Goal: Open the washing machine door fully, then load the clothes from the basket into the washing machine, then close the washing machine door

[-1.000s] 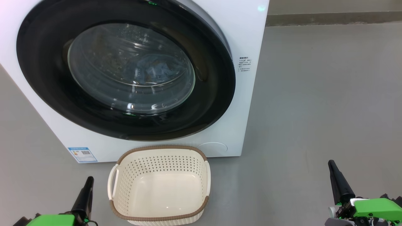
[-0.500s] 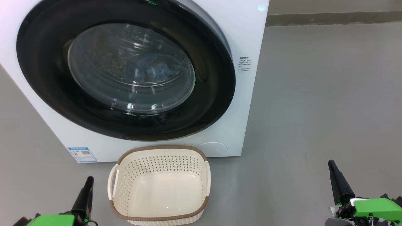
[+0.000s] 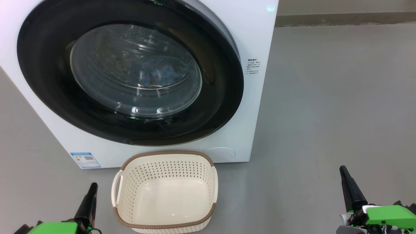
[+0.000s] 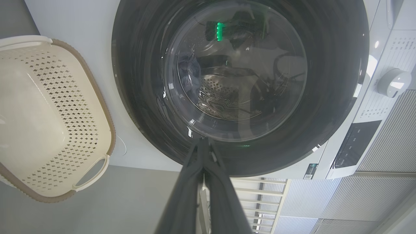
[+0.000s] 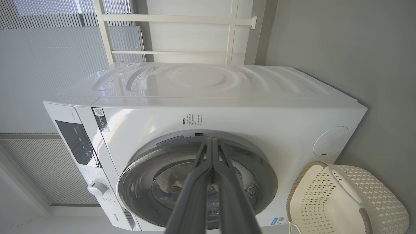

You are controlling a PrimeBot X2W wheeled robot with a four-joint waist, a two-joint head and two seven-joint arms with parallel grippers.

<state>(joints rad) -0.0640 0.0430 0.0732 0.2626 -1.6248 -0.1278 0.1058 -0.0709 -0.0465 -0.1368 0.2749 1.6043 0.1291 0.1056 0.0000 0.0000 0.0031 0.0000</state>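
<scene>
Clothes (image 3: 159, 73) inside the washing machine (image 3: 256, 32) behind its closed door (image 3: 222, 97); basket (image 3: 162, 170) bare.

Glossy-rimmed glass washing machine door (image 3: 130, 71); matt perforated plastic basket (image 3: 165, 169)

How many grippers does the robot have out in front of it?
2. In the head view the left gripper is at the lower left, close beside the basket. The right gripper is at the lower right, farther from it. Both are shut and empty. None looks hidden.
</scene>
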